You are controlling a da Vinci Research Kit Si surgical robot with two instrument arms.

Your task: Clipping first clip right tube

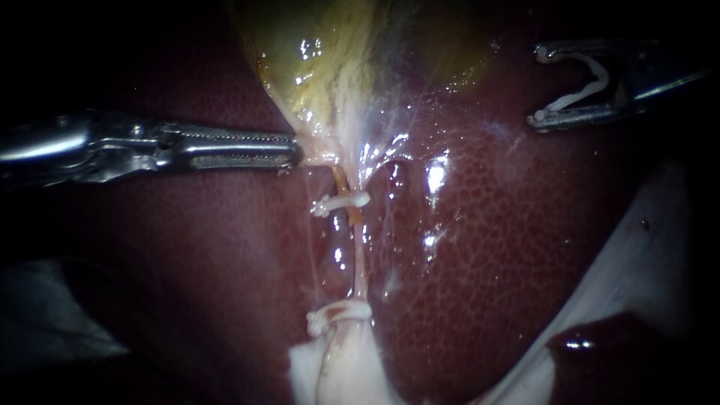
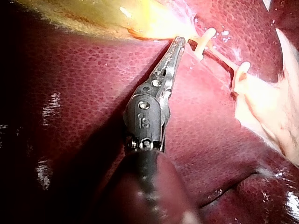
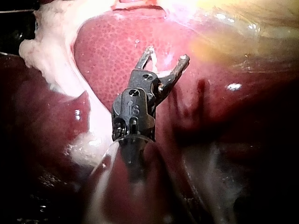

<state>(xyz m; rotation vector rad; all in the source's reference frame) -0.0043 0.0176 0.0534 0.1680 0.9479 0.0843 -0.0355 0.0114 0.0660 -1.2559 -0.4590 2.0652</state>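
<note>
In the endoscope view we find the middle of the wet, dark-red mottled liver (image 1: 480, 247) lit, with every edge sinking to near black. White glare sits on its slick surface and on the glistening yellow-green gallbladder (image 1: 330, 60). The steel left instrument (image 1: 296, 154) glints along its jaws; the right instrument (image 1: 538, 85) lies dimmer. Our wrist views are brighter, each shaft throwing dark shadow across the liver.

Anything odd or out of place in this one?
Nothing stands out: the left instrument holds the gallbladder, two clips sit across the tube, and the right instrument carries an unclosed clip clear of it.
</note>
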